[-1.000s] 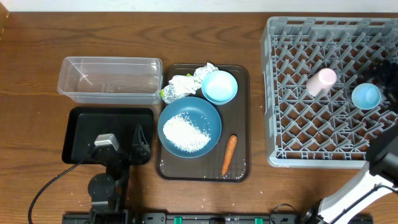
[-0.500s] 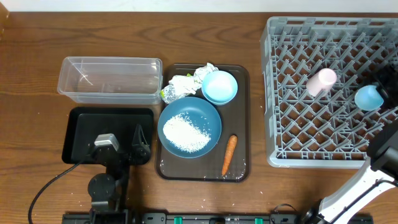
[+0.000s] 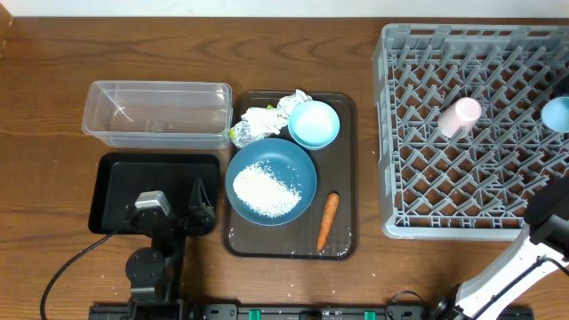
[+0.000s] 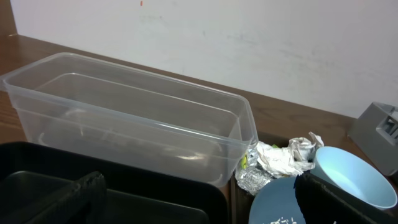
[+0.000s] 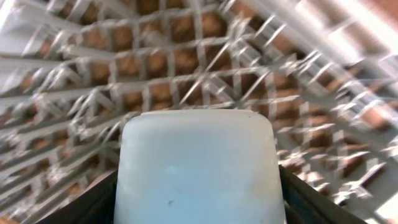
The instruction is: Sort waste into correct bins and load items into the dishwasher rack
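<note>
My right gripper (image 5: pixel 196 205) is shut on the pale-blue cup (image 5: pixel 196 168), held over the grey dishwasher rack (image 3: pixel 418 133) at its right edge; the cup shows overhead (image 3: pixel 557 114). The pinkish-white cup (image 3: pixel 460 116) lies in the rack. The dark-blue bowl (image 3: pixel 271 180) holds white rice (image 3: pixel 265 189). The small pale-blue bowl (image 3: pixel 314 124), crumpled wrappers (image 3: pixel 263 120) and carrot (image 3: pixel 327 220) share the brown tray. My left gripper (image 3: pixel 197 207) is open over the black bin (image 3: pixel 116 173); the clear tub (image 3: pixel 156 113) stands behind it.
The brown serving tray (image 3: pixel 342 244) sits between the bins and the rack. In the left wrist view the clear tub (image 4: pixel 130 124), wrappers (image 4: pixel 280 158) and pale-blue bowl (image 4: pixel 354 180) lie ahead. A white wall stands behind.
My right gripper has carried the pale-blue cup to the right and slightly up, to the rack's right edge. The left arm has not moved.
</note>
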Available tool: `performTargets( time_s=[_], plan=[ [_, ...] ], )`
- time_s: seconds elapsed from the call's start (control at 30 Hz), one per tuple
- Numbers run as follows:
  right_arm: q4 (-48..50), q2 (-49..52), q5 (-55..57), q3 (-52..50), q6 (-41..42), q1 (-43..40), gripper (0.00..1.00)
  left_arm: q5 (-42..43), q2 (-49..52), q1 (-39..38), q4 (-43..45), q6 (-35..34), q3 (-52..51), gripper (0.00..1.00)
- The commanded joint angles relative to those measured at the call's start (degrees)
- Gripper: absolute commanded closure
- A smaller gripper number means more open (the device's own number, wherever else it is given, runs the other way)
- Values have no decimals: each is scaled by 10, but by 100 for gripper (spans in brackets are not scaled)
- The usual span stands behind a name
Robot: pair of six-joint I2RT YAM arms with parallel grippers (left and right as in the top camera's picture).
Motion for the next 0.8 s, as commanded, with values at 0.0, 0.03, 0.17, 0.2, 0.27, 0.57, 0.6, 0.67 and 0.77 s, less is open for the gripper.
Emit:
performTargets(
  time_s=[0.0, 0.03, 0.17, 0.2, 0.27, 0.57, 0.6, 0.67, 0.77],
  plan=[
    [23, 1, 92, 10, -30, 23, 37, 6, 0, -2, -16, 6, -11, 1],
    [35, 1, 97, 10, -30, 26, 37, 6, 0, -2, -16, 6, -11, 1],
    [82, 1, 122, 4, -42, 38, 36, 6, 0, -2, -16, 6, -11, 1],
    [95, 1, 132, -1, -43, 40, 36, 6, 0, -2, -16, 6, -11, 1],
    [119, 1, 140, -17, -44, 43, 35, 6, 0, -2, -16, 6, -11, 1],
    [238, 1, 151, -133, -45, 56, 34, 6, 0, -2, -16, 6, -11, 2],
    [250, 1, 151, -144, -45, 56, 34, 6, 0, -2, -16, 6, -11, 1],
    [269, 1, 155, -156, -45, 56, 34, 6, 0, -2, -16, 6, -11, 1],
    [291, 1, 160, -165, -48, 56, 33, 6, 0, -2, -16, 6, -11, 1]
  ],
)
